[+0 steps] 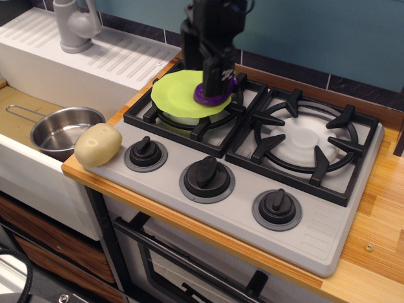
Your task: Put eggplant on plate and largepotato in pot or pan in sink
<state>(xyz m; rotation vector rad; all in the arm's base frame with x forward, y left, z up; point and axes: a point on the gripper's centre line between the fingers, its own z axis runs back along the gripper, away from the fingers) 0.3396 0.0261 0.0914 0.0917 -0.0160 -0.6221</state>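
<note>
The purple eggplant point(207, 97) rests on the right side of the lime-green plate point(177, 95), which lies on the left burner of the stove. My black gripper point(218, 81) comes straight down onto the eggplant, letting go of it and hiding its top and stem. The pale tan largepotato point(98, 144) lies on the wooden counter corner, left of the stove knobs and far from the gripper. The shiny steel pot point(63, 129) stands empty in the sink point(16, 104), just left of the potato.
A grey faucet point(74, 25) and a ribbed white drainboard point(123, 57) are behind the sink. The right burner grate point(309, 140) is bare. Three black knobs point(207, 173) line the stove front. Wooden counter point(379, 208) runs to the right.
</note>
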